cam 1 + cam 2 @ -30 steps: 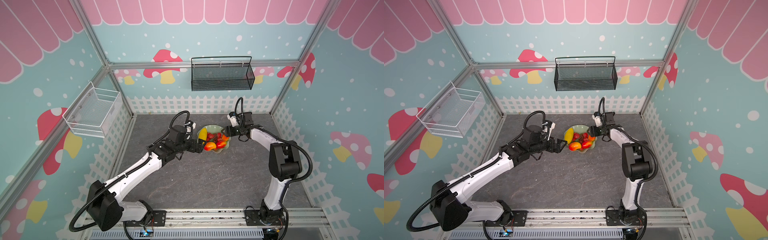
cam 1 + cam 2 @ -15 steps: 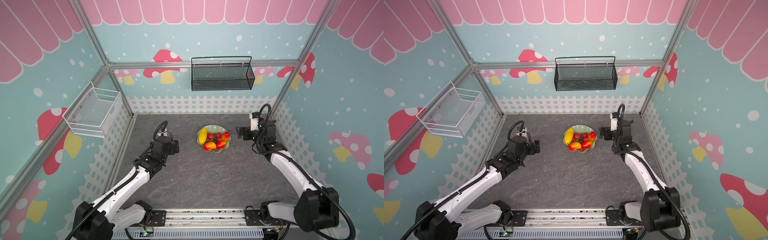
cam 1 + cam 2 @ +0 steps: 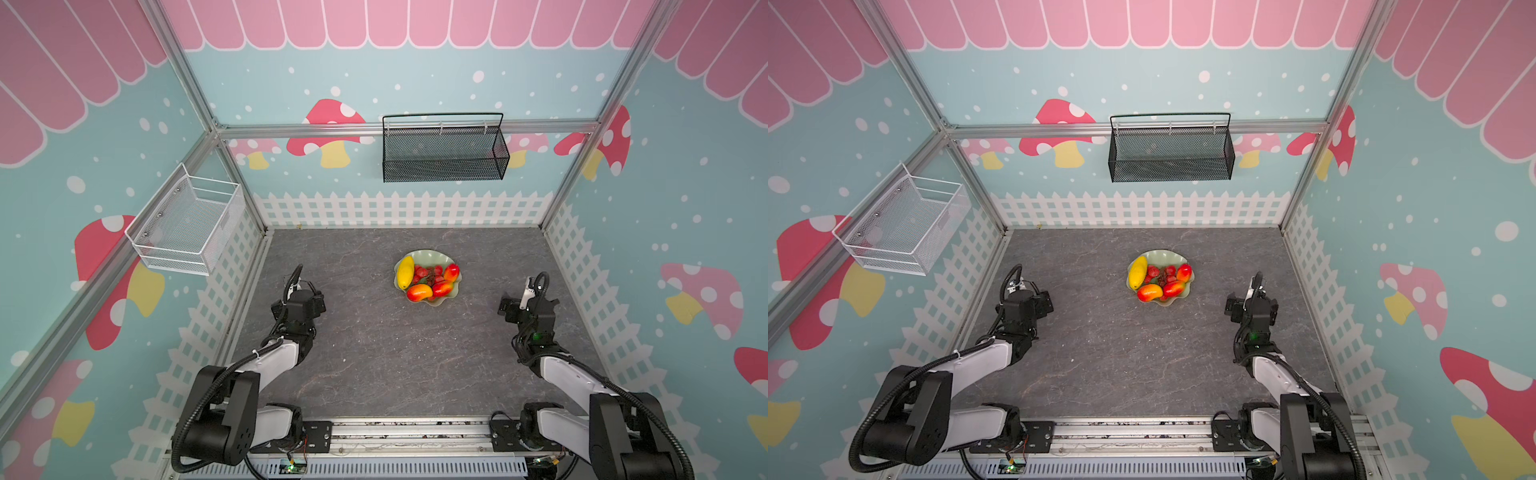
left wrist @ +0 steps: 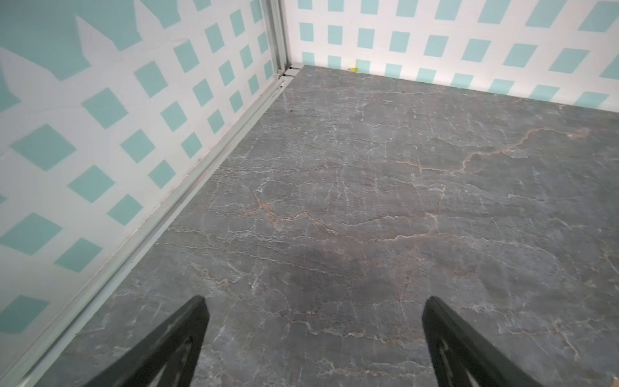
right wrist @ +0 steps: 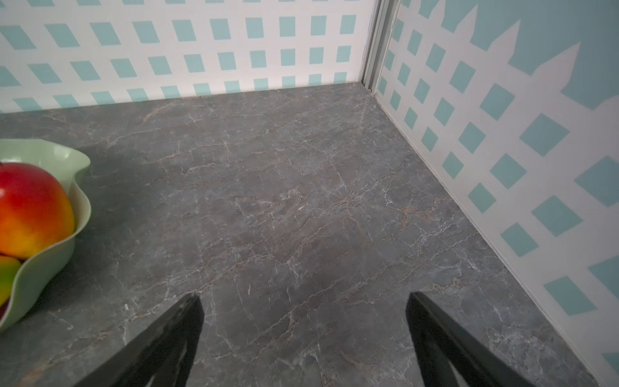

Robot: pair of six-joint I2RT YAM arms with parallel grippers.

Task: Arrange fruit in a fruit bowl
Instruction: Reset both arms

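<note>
- The bowl (image 3: 428, 253) (image 3: 1160, 254) sits on the grey table (image 3: 374, 353), just right of centre in both top views and a little below mid-height.
- All the fruit lies inside the bowl.
- The yellow fruit (image 3: 405, 272) (image 3: 1138, 272) lies along the bowl's left side.
- The berries (image 3: 426, 274) (image 3: 1160, 274) are in the middle, touching the fruit around them.
- Three mangoes fill the rest: one at the lower left (image 3: 419, 292), one at the lower right (image 3: 442, 287) and one at the right (image 3: 451, 272).
- The left gripper (image 4: 315, 301) has its jaws wide apart with only bare table between them. Its wrist view shows a corner of the fenced walls.
- The left arm (image 3: 274, 357) is at the lower left of both top views, well apart from the bowl.
- The right gripper (image 5: 303, 298) also has its jaws spread wide and holds nothing.
- In the right wrist view the bowl's wavy rim (image 5: 78, 207) and a mango (image 5: 30, 207) show at the left edge, clear of the jaws.
- The right arm (image 3: 569, 374) is at the lower right of both top views, away from the bowl.
- A black basket (image 3: 442, 151) hangs on the back wall at upper centre.
- A white basket (image 3: 187, 226) hangs on the left wall.
</note>
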